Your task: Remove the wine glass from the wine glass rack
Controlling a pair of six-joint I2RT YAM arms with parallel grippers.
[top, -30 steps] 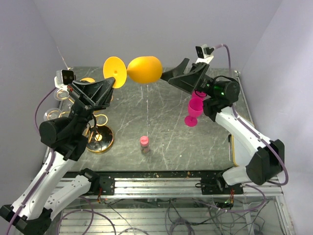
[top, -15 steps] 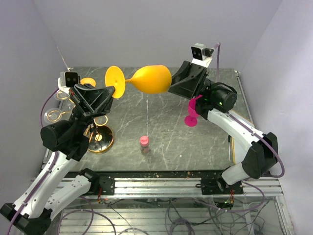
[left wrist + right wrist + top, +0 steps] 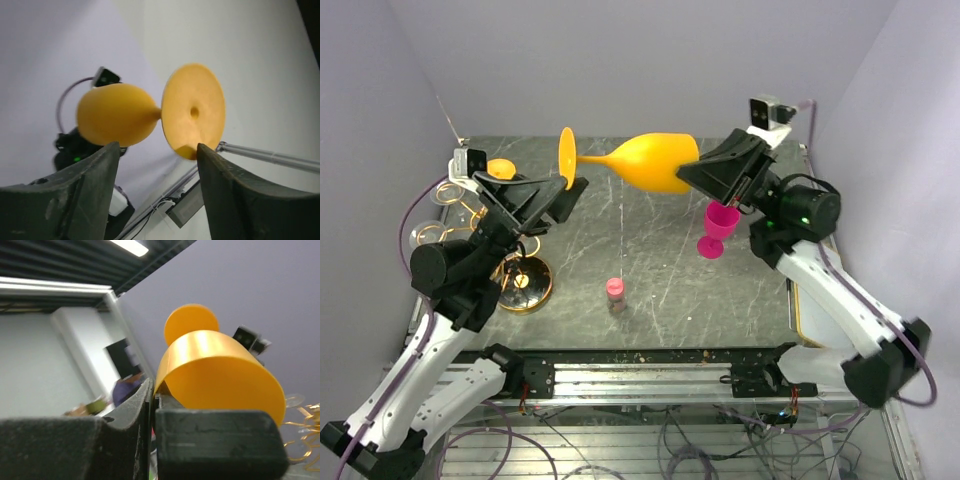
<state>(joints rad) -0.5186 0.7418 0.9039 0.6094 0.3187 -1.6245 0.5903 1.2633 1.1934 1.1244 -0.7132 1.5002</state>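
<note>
Overhead: wine glass (image 3: pixel 655 163) lies sideways in mid-air, clear of the wine glass rack (image 3: pixel 523 283), right hand (image 3: pixel 692 172) pinching its rim. Left wrist: left hand (image 3: pixel 156 146) spread open around the foot. Right wrist: jaws clamped on a thin, slick wall. It looks light, and the stem is a safer hold.

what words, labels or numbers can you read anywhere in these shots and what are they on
None: no readable text in any view.
orange wine glass: plain, no label or print.
pink glass: plain, no print.
wine glass rack: bare gold metal, no marking.
Room behind, in the right wrist view: too blurred to read anything.
</note>
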